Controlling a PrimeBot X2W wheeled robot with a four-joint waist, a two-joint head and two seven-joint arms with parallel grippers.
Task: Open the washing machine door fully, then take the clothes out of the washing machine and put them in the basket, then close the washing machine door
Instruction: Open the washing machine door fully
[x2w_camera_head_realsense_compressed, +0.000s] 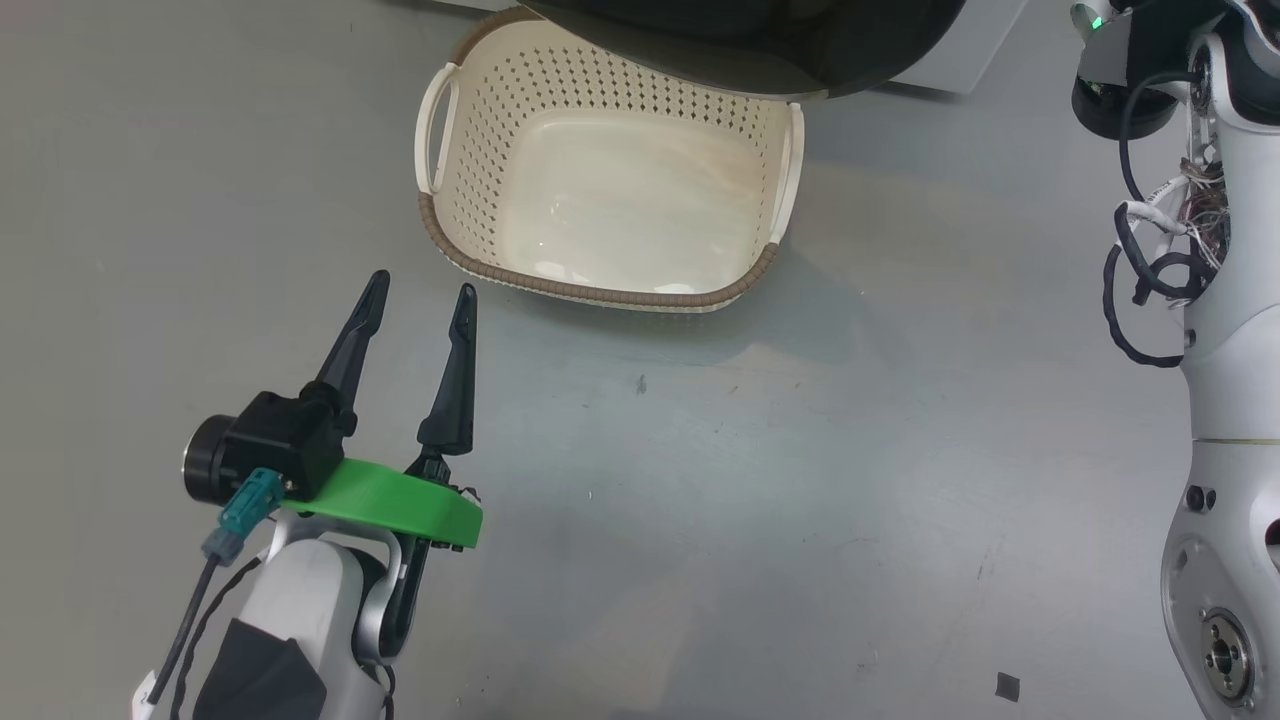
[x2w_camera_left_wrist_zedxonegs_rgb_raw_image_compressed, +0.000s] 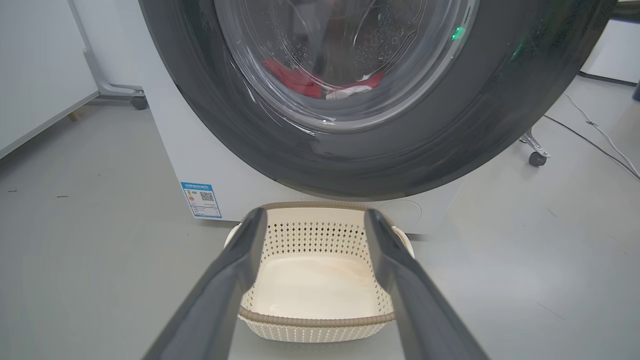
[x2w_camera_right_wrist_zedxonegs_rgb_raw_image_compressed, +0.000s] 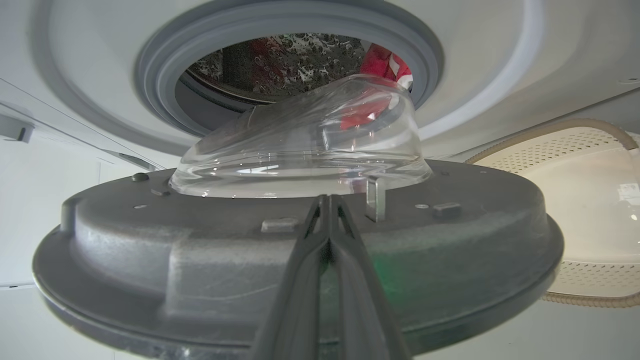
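Observation:
The washing machine door (x2w_camera_left_wrist_zedxonegs_rgb_raw_image_compressed: 350, 165), black-rimmed with a clear bulging window, stands swung partly away from the white washing machine (x2w_camera_left_wrist_zedxonegs_rgb_raw_image_compressed: 170, 150). Red clothes (x2w_camera_right_wrist_zedxonegs_rgb_raw_image_compressed: 382, 62) lie in the steel drum behind the grey gasket (x2w_camera_right_wrist_zedxonegs_rgb_raw_image_compressed: 160, 85), and they show through the glass in the left wrist view too. The cream basket (x2w_camera_head_realsense_compressed: 600, 190) sits on the floor below the door. My left gripper (x2w_camera_head_realsense_compressed: 423, 283) is open and holds nothing, short of the basket's near rim. My right gripper (x2w_camera_right_wrist_zedxonegs_rgb_raw_image_compressed: 327, 199) is shut, its tips against the door's grey inner face (x2w_camera_right_wrist_zedxonegs_rgb_raw_image_compressed: 225, 250) beside the glass bowl (x2w_camera_right_wrist_zedxonegs_rgb_raw_image_compressed: 300, 150).
The door's black rim (x2w_camera_head_realsense_compressed: 740, 50) overhangs the basket's far edge. My right forearm (x2w_camera_head_realsense_compressed: 1225, 300) with loose cables rises along the right side. A wheeled white frame (x2w_camera_left_wrist_zedxonegs_rgb_raw_image_compressed: 115, 90) stands left of the machine and a cable (x2w_camera_left_wrist_zedxonegs_rgb_raw_image_compressed: 595, 135) crosses the grey floor (x2w_camera_head_realsense_compressed: 750, 500) to its right.

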